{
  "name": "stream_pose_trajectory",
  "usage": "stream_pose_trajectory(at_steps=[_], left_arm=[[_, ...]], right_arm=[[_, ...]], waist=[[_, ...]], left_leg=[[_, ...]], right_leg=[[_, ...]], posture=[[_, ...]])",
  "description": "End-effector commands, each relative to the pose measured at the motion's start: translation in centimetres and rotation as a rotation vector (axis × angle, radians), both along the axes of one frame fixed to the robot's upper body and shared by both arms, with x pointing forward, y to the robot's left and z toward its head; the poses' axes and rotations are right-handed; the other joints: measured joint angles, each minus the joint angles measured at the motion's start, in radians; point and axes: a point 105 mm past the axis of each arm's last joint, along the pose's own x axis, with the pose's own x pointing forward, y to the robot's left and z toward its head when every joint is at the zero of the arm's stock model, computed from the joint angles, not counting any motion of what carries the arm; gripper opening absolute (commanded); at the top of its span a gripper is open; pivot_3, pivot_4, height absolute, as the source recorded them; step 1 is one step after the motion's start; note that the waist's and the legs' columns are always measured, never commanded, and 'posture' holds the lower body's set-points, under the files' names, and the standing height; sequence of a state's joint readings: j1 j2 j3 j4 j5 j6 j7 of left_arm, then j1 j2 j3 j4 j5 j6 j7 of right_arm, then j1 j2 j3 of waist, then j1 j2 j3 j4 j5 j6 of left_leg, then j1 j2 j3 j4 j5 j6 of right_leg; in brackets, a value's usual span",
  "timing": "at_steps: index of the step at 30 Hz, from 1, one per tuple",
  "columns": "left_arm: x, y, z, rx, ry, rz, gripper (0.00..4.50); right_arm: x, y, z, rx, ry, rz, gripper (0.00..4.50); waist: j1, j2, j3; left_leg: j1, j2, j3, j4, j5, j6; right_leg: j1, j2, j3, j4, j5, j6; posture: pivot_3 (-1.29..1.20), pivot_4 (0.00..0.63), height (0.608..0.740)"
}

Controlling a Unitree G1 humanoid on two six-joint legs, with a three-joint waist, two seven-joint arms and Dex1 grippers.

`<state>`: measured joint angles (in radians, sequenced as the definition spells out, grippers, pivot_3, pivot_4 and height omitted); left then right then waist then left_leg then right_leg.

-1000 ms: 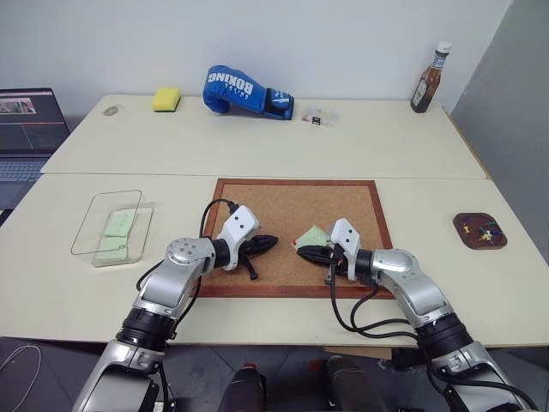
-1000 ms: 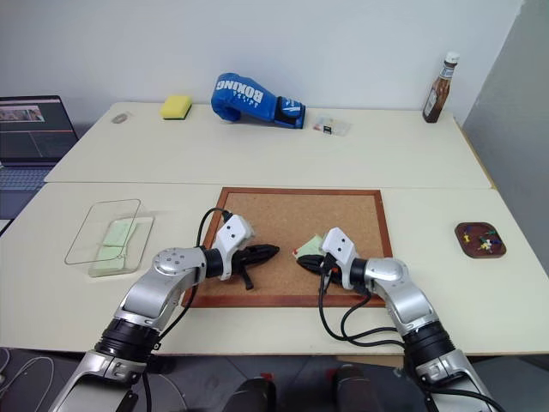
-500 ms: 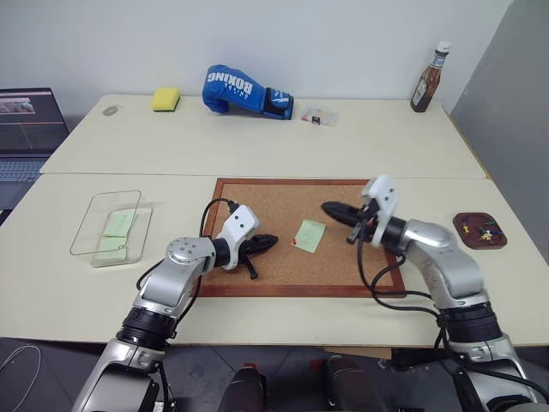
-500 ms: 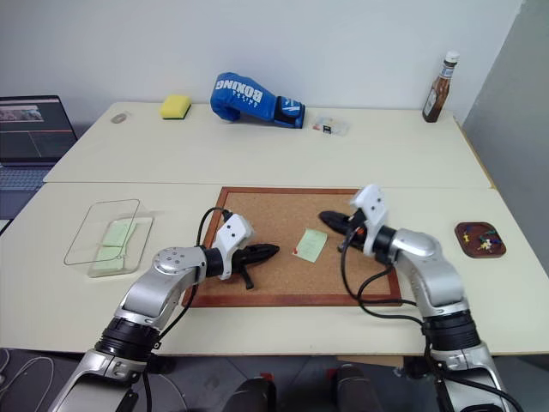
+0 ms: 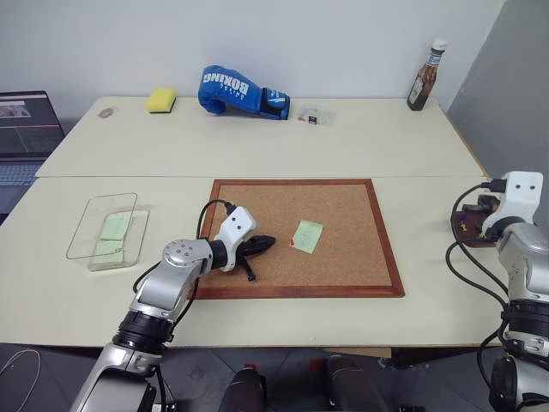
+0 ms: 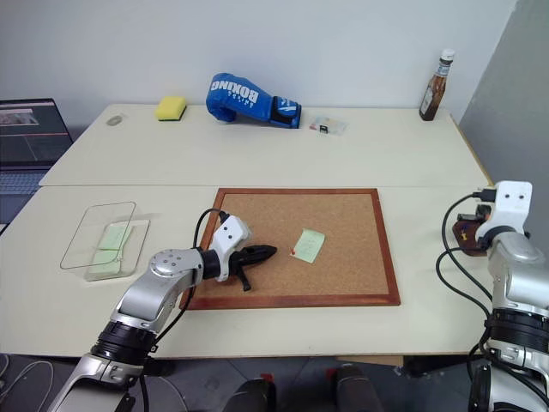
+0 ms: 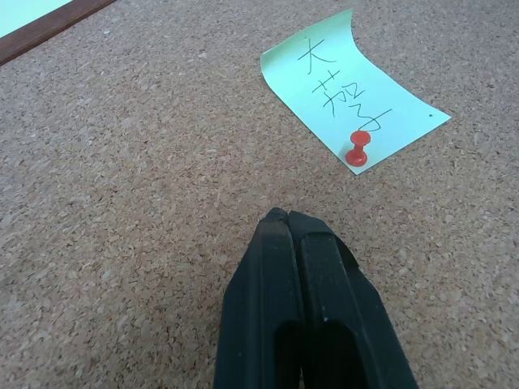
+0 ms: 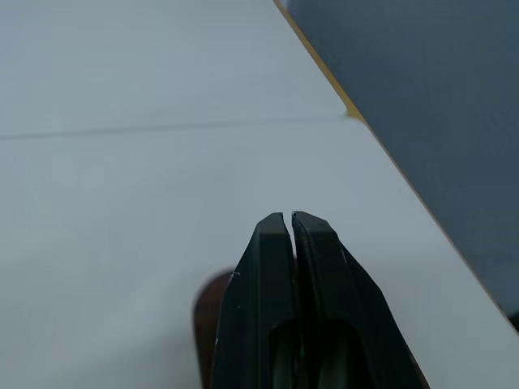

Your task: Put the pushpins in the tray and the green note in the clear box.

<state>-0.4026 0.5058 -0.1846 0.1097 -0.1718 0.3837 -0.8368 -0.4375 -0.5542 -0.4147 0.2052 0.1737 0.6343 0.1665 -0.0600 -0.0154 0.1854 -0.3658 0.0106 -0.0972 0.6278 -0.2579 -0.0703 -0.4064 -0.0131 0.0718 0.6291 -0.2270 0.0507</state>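
We see the green note [image 5: 307,235], held by one red pushpin [image 7: 356,151], mid-frame on the corkboard [image 5: 343,257], just right of our empty, shut left gripper [image 5: 268,241]; the shut right gripper [image 8: 290,220] hangs over the tray [image 6: 464,233] at right.

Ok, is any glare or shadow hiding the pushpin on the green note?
Left wrist view: no glare, the green note is evenly lit, and the red pushpin stands out plainly near its edge. Left eye view: the clear box glints faintly, but the notes inside are visible.

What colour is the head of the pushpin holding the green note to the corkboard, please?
Red; the pushpin shows best in the left wrist view.
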Motion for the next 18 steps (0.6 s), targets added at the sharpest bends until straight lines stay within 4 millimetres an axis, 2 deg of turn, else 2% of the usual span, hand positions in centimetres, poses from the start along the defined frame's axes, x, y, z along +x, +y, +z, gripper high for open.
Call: stream_pose_trajectory(at_steps=[1,9,11,12,18], left_arm=[[-0.45,1.38,-3.2,0.081,0.11,0.053,0.0],[-0.66,1.33,-3.51,0.083,0.115,0.052,0.0],[-0.67,1.3,-3.49,0.082,0.113,0.052,0.0],[-0.68,1.29,-3.47,0.082,0.113,0.052,0.0],[-0.7,1.36,-3.45,0.081,0.112,0.056,0.0]], right_arm=[[-0.91,-1.09,0.45,0.041,0.005,-0.037,0.04],[-0.9,-1.23,-0.1,0.097,0.019,-0.036,0.04],[-0.77,-1.16,0.01,0.102,0.014,-0.031,0.48],[-0.74,-1.14,0.05,0.103,0.013,-0.031,0.48],[-0.44,-0.98,0.43,0.086,0.0,-0.014,1.78]], waist=[[0.0,0.0,0.0],[0.0,0.0,0.0],[0.0,0.0,0.0],[0.0,0.0,0.0],[0.0,0.0,0.0]], left_leg=[[0.0,0.0,0.0,0.0,0.0,0.0],[0.0,0.0,0.0,0.0,0.0,0.0],[0.0,0.0,0.0,0.0,0.0,0.0],[0.0,0.0,0.0,0.0,0.0,0.0],[0.0,0.0,0.0,0.0,0.0,0.0]], right_leg=[[0.0,0.0,0.0,0.0,0.0,0.0],[0.0,0.0,0.0,0.0,0.0,0.0],[0.0,0.0,0.0,0.0,0.0,0.0],[0.0,0.0,0.0,0.0,0.0,0.0],[0.0,0.0,0.0,0.0,0.0,0.0]], posture=[[0.0,0.15,0.74],[0.0,0.15,0.74],[0.0,0.15,0.74],[0.0,0.15,0.74],[0.0,0.15,0.74]])
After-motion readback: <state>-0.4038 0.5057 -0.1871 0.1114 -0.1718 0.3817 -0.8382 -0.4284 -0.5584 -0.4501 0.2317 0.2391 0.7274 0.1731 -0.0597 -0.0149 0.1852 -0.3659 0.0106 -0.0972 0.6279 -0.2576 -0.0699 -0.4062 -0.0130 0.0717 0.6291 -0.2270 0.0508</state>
